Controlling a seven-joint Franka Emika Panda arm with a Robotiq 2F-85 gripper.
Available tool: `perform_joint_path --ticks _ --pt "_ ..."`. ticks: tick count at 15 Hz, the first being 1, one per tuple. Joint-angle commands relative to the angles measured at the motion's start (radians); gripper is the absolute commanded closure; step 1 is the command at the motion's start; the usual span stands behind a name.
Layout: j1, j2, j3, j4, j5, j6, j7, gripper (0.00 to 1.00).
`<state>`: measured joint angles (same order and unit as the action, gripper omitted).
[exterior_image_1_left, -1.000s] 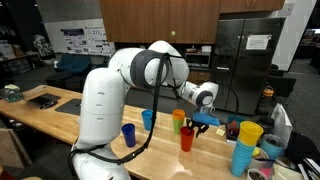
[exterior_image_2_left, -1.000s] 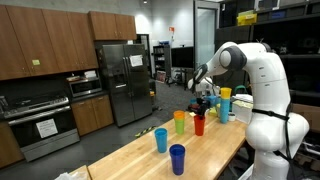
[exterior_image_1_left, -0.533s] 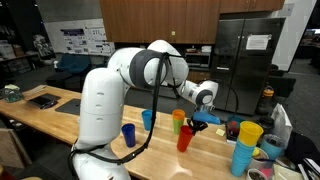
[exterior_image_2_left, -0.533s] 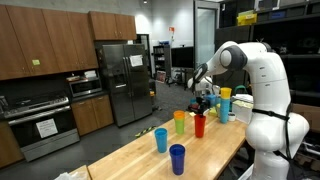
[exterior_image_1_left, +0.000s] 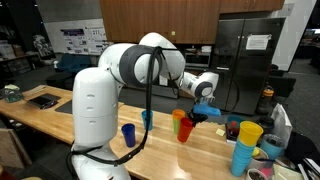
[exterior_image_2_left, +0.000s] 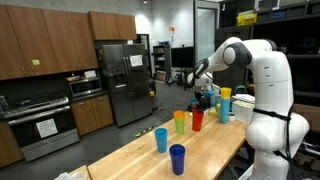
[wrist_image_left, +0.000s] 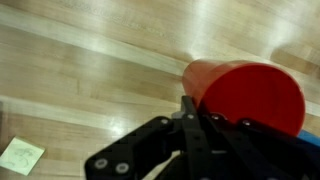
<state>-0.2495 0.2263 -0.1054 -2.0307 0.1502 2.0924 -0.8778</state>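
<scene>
My gripper (exterior_image_1_left: 197, 115) is shut on the rim of a red plastic cup (exterior_image_1_left: 185, 128), which hangs tilted just above the wooden table (exterior_image_1_left: 70, 115). In the wrist view the red cup (wrist_image_left: 245, 92) fills the right side, and the black fingers (wrist_image_left: 190, 125) pinch its wall with the table's wood below. The red cup (exterior_image_2_left: 198, 120) and gripper (exterior_image_2_left: 203, 103) also show at the far end of the table. An orange cup (exterior_image_1_left: 176, 118) with a green one (exterior_image_2_left: 180, 122) stands right beside the held cup.
A light blue cup (exterior_image_2_left: 160, 139) and a dark blue cup (exterior_image_2_left: 177, 158) stand nearer along the table. A yellow cup on stacked blue cups (exterior_image_1_left: 246, 143) stands beyond the gripper, next to clutter. A small yellow-green note (wrist_image_left: 20, 155) lies on the wood.
The jaws closed on the red cup's rim. The arm then rose a little, lifting and tilting the cup off the table.
</scene>
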Motion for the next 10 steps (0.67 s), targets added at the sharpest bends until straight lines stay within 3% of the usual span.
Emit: perform_joint_path --ticks 1,10 --pt "0.006 -0.122 0.001 -0.031 0.021 -0.034 -0.02 0.99" --pt "0.094 -0.268 0.002 0.007 0.018 -0.063 0.018 0.99"
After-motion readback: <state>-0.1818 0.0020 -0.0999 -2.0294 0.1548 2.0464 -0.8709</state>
